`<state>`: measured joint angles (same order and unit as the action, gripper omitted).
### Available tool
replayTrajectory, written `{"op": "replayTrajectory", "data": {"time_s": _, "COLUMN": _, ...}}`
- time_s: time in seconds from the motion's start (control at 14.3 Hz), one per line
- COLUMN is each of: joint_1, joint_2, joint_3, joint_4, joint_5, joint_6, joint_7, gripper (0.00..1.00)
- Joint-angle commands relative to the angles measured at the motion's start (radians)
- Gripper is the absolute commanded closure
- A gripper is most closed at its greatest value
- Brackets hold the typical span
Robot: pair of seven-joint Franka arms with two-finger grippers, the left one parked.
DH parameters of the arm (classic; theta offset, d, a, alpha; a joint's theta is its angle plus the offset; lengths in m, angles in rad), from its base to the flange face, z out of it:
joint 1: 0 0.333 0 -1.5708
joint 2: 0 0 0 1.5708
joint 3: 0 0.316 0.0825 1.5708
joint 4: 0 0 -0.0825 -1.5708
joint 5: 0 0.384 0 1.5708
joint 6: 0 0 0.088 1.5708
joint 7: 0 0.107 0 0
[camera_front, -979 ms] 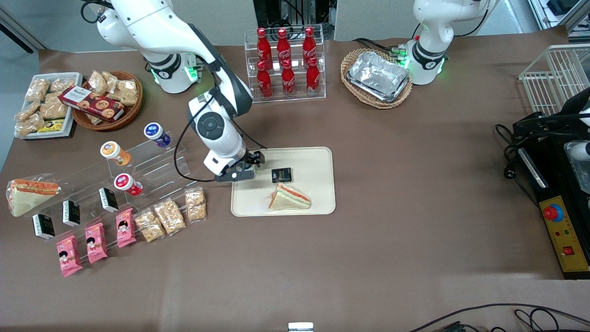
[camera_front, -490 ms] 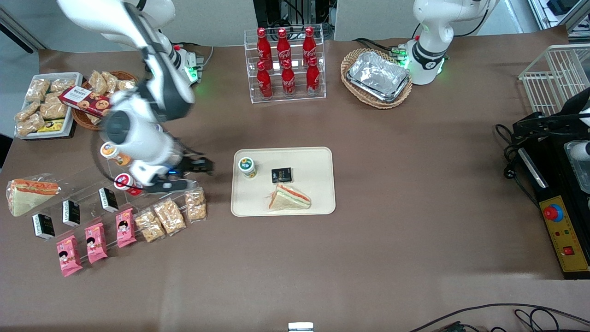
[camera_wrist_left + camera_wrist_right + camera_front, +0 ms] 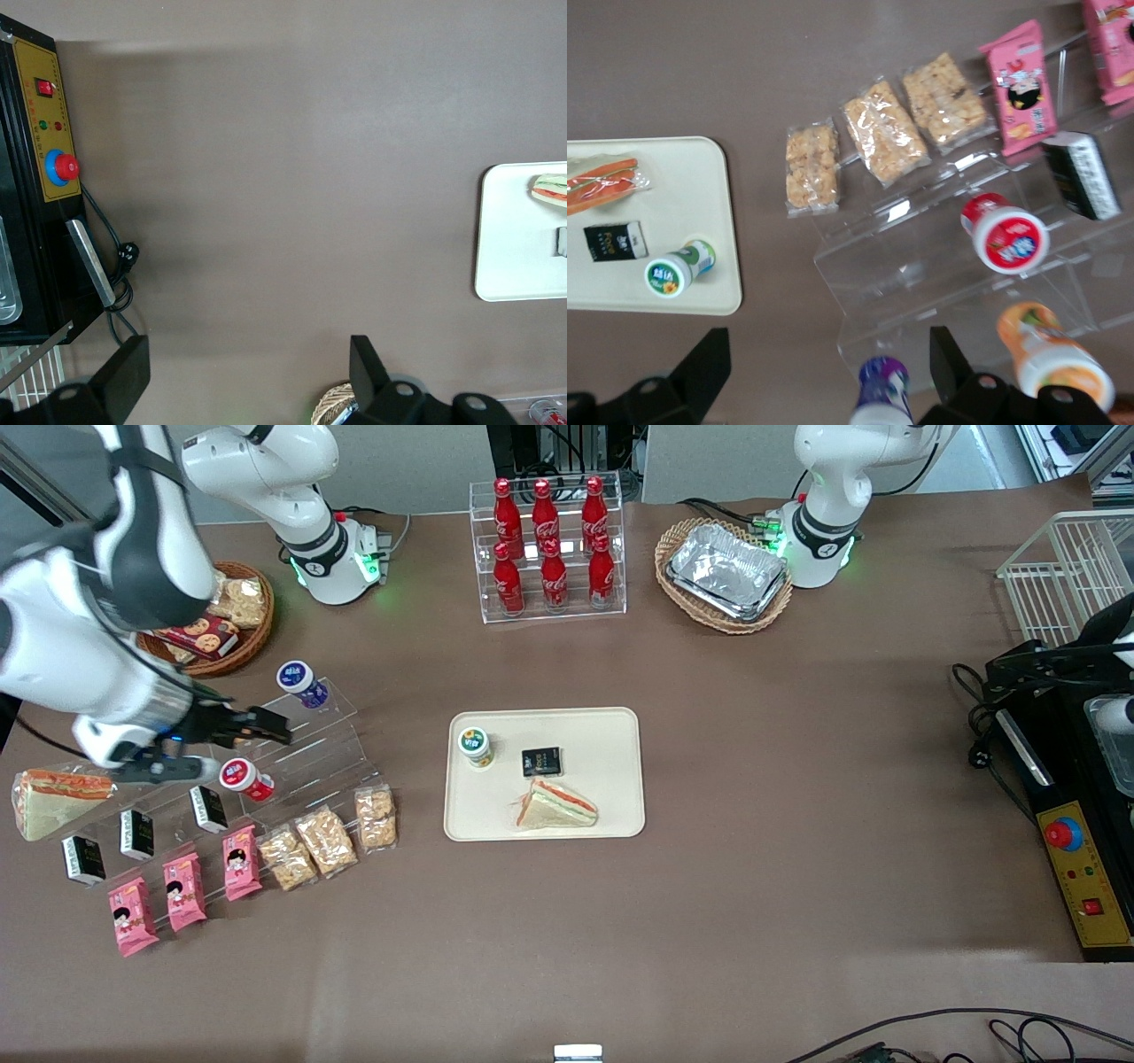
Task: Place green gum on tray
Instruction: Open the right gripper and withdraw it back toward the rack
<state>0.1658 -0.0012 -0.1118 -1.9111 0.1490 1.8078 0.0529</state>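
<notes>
White Coca-Cola script runs down the red bottles point(image 3: 547, 546).

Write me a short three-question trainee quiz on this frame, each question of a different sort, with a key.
1. True or false: the green gum stands on the tray.
2. Multiple choice: what lies on the tray nearest the front camera? A) the sandwich B) a cola bottle C) a pink snack pack
3. Fill in: the tool is open, holds nothing, and hovers above the clear ____ rack.

Key
1. True.
2. A. The small black packet lies beside the gum, farther from the camera.
3. Acrylic; the red-lidded bottle rests on it near the tool.
</notes>
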Motion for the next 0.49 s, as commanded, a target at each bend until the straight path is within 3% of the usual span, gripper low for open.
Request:
{"op": "replayTrajectory", "data": {"time_s": 0.0, "joint_1": -0.054, "joint_2": 0.052, "joint_3": 0.009, "joint_4": 0.216, "joint_5": -0.022, "joint_6": -0.186, "joint_7": -0.007, "gripper": 0.0}}
{"op": "replayTrajectory", "data": {"time_s": 0.42, "joint_1": -0.092, "joint_2": 0.106, "joint_3": 0.004, "joint_4": 0.405, "joint_5": -0.035, "joint_6": -0.33, "joint_7": -0.007, "gripper": 0.0}}
